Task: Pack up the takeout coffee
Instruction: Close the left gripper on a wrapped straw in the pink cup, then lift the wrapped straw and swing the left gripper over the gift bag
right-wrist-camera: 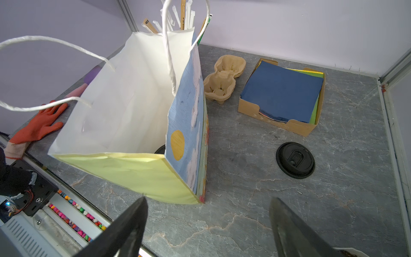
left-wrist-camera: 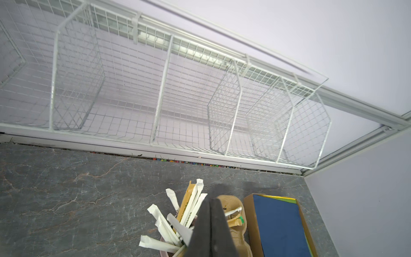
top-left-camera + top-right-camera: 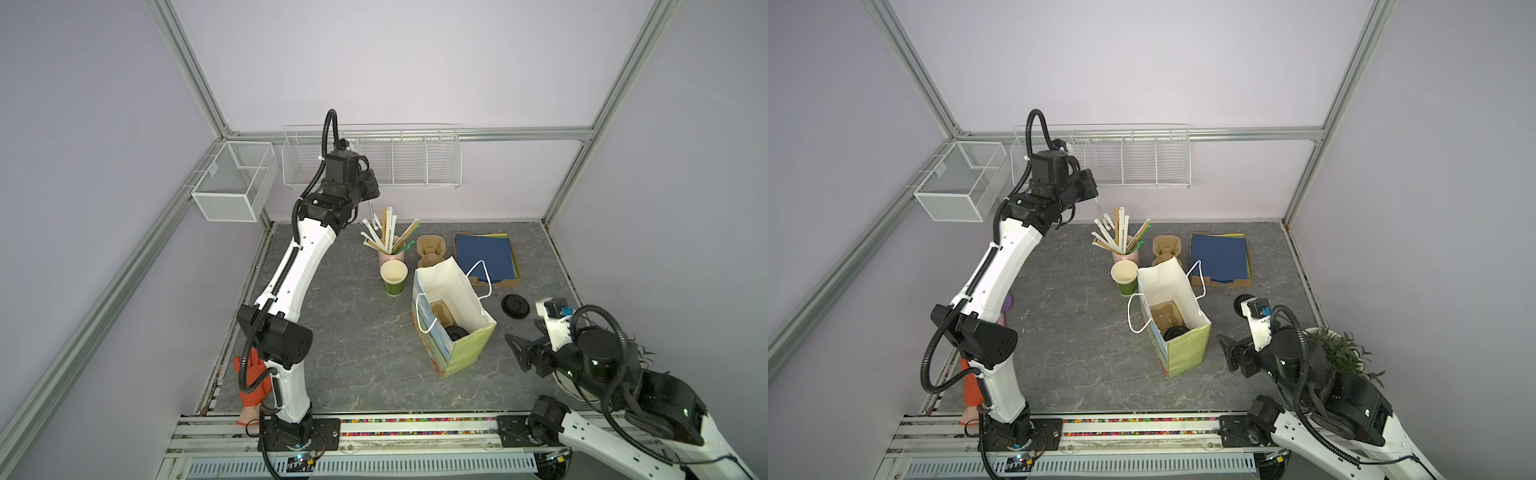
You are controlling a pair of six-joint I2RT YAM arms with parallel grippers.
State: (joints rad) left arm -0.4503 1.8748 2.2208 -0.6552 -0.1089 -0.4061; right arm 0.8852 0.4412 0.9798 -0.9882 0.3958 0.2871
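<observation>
You've got a grey marbled tabletop [image 3: 353,353], lilac walls, alu frame, and a wire rack [image 3: 415,166] on the back wall. The paper bag [image 3: 469,349] stands open mid-table. Inside it, in a pulp carrier [image 3: 438,316], sits prob. the takeout coffee [image 3: 456,332]: only a black lidded top shows, the cup body's hidden. Left gripper [image 2: 210,202] is pressed together above the straw cup [image 3: 390,255]. Right gripper [image 1: 208,202] is spread wide, empty, near the bag. The orange glove [image 3: 251,395] is half hidden behind the left arm.
</observation>
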